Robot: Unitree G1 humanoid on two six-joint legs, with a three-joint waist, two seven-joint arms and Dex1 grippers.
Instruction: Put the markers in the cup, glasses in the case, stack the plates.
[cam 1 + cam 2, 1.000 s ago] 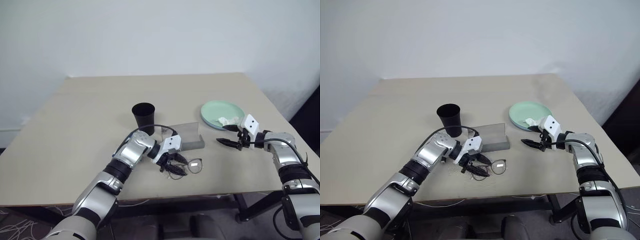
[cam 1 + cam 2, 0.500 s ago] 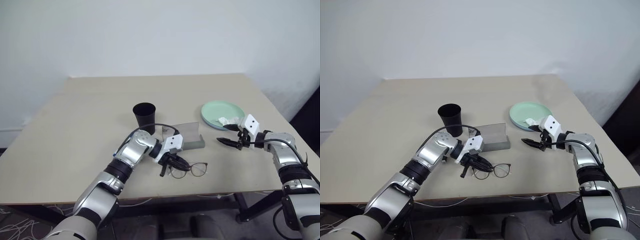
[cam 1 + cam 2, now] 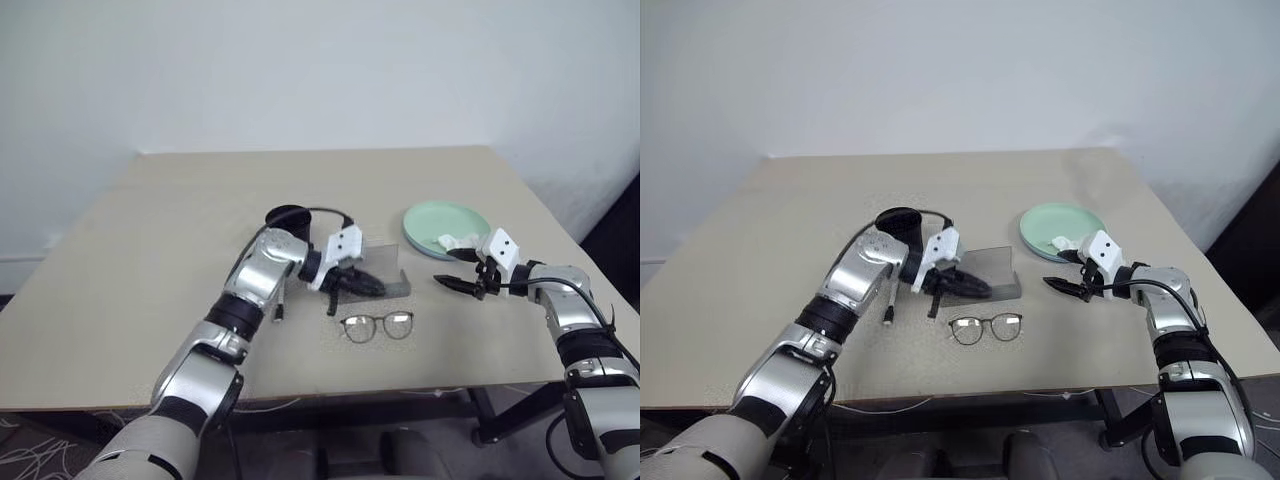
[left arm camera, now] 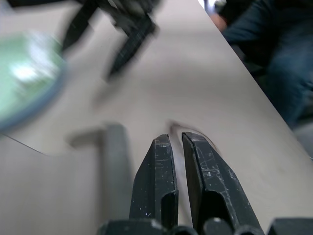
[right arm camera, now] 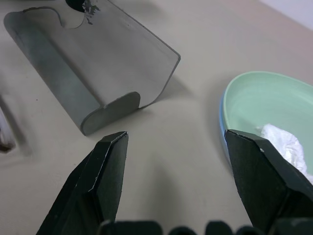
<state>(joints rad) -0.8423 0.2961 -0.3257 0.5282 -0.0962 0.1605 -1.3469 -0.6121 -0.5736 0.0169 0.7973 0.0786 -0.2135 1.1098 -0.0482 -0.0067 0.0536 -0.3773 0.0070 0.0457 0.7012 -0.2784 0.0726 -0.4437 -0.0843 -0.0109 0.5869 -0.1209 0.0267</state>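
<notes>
glasses (image 3: 377,325) lie flat and folded on the table (image 3: 150,220), apart from both arms, just in front of the open grey case (image 3: 385,272). your left gripper (image 3: 368,285) hangs above the case's near edge with its fingers pressed together on nothing; it looks to have missed its hold, though blur makes this uncertain. your right gripper (image 3: 447,270) waits beside the stacked plates (image 3: 440,222), fingers spread wide and empty. a white tissue (image 5: 282,142) sits in the upper, mint plate. the black cup (image 3: 898,221) stands behind your left forearm; a marker (image 3: 890,305) lies beneath it.
</notes>
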